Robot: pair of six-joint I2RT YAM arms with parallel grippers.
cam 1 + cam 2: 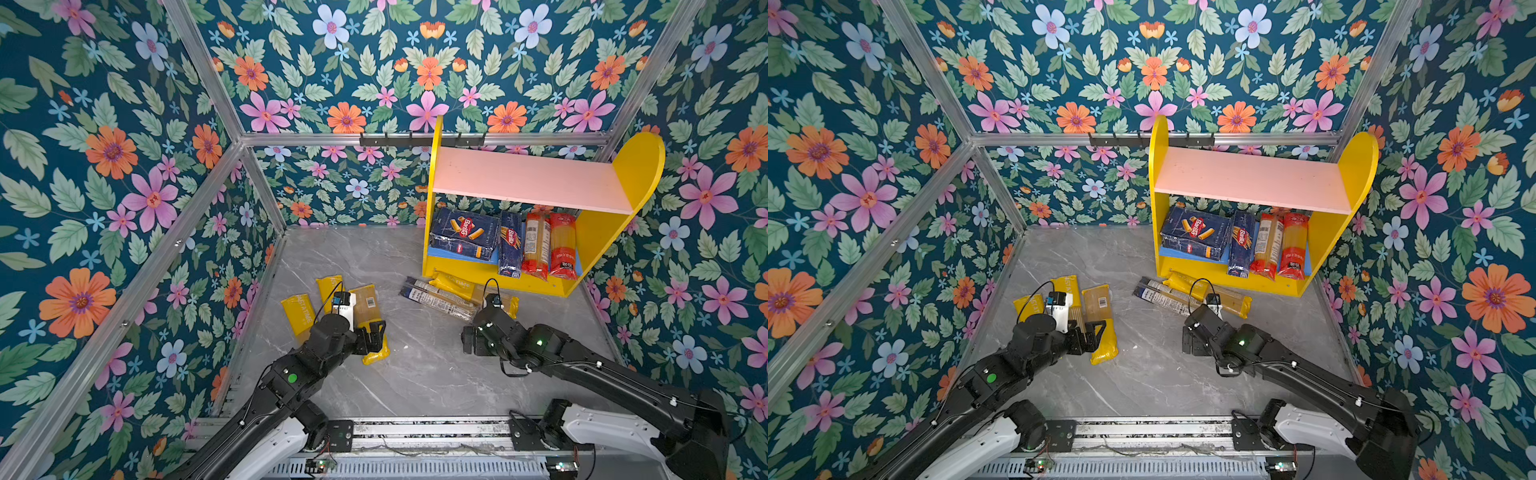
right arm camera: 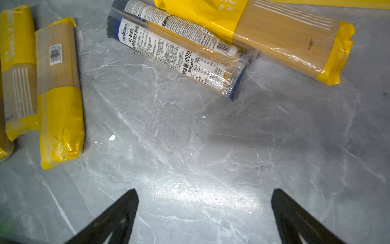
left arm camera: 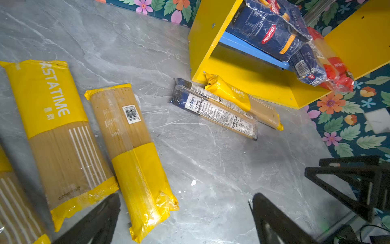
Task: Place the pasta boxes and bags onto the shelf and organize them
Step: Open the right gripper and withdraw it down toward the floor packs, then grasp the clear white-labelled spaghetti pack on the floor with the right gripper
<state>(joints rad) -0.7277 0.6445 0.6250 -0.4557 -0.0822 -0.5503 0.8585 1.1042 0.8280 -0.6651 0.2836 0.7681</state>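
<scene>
The shelf (image 1: 532,178) (image 1: 1250,176) stands at the back right. Its blue lower board holds the wide pasta box (image 1: 463,239), the narrow box (image 1: 510,245) and two red-ended bags (image 1: 536,245) (image 1: 563,245). In front of the shelf, a white-label bag (image 1: 436,297) (image 2: 175,48) and a yellow-ended bag (image 1: 455,284) (image 2: 274,31) lie on the table. Three yellow-ended bags lie at the left. My left gripper (image 1: 372,336) (image 3: 183,211) is open over the near end of the barcode bag (image 1: 368,303) (image 3: 135,156). My right gripper (image 1: 471,340) (image 2: 204,194) hangs open above bare table.
The grey marble table (image 1: 415,374) is boxed in by flowered walls and metal frame rails. A black hook rail (image 1: 419,141) runs behind the shelf. The pink upper board carries nothing. The right gripper's fingers (image 3: 358,183) show in the left wrist view.
</scene>
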